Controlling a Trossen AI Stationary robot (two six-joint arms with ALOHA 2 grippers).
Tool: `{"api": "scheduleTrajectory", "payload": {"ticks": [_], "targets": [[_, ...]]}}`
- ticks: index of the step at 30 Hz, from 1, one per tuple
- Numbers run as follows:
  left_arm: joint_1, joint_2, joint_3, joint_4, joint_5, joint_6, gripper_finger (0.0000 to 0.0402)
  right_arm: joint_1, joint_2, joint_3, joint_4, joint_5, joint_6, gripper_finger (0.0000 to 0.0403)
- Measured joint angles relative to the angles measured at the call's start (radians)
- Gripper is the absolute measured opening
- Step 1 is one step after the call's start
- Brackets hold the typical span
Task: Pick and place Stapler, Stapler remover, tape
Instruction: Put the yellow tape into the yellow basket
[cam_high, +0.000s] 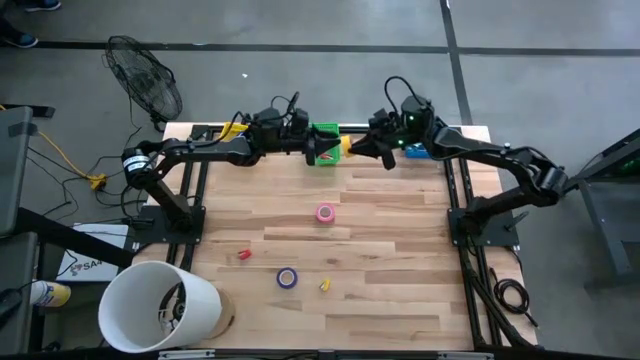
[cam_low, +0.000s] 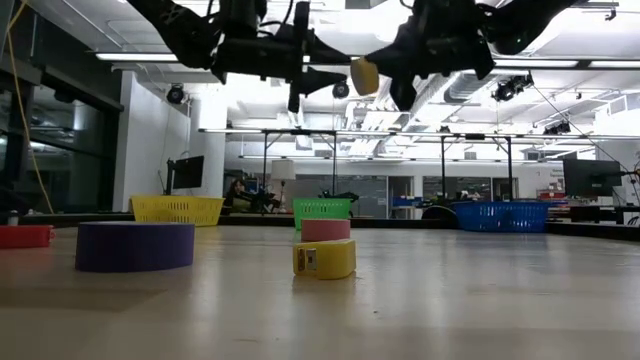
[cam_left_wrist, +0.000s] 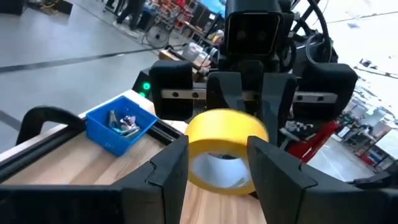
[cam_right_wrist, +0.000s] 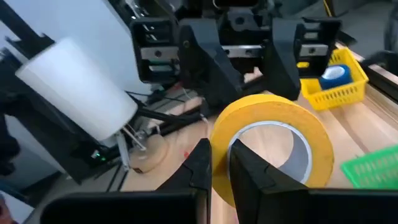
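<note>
Yellow tape roll (cam_right_wrist: 268, 140) hangs in the air between my two grippers, above the far edge of the wooden table (cam_high: 400, 290), just right of the green basket (cam_high: 323, 144). My right gripper (cam_right_wrist: 219, 163) pinches the roll's wall, fingers closed on it through the open centre. My left gripper (cam_left_wrist: 217, 163) faces it with fingers spread on either side of the same roll; I cannot tell whether they press it. Nearer than the basket, a purple tape roll (cam_high: 287, 278), a small yellow object and a pink tape roll (cam_high: 325, 212) lie on the wood. Right of the basket sits a blue basket (cam_left_wrist: 120, 124); left of it, a yellow basket (cam_right_wrist: 333, 79).
</note>
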Motion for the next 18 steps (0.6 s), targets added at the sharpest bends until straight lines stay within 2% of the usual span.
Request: {"api": "scheduleTrajectory", "payload": {"ticks": [4, 9, 18], "targets": [[0.000, 0.000, 0.000, -0.010, 0.004, 0.016, 0.0157, 0.000, 0.000, 0.000, 0.082, -0.061, 0.035, 0.0023], [0.000, 0.000, 0.000, -0.004, 0.004, 0.122, 0.0157, 0.000, -0.001, 0.000, 0.153, -0.114, 0.094, 0.0023], [0.000, 0.000, 0.000, 0.053, 0.002, 0.205, 0.0156, 0.001, 0.000, 0.000, 0.155, -0.082, 0.109, 0.0023]]}}
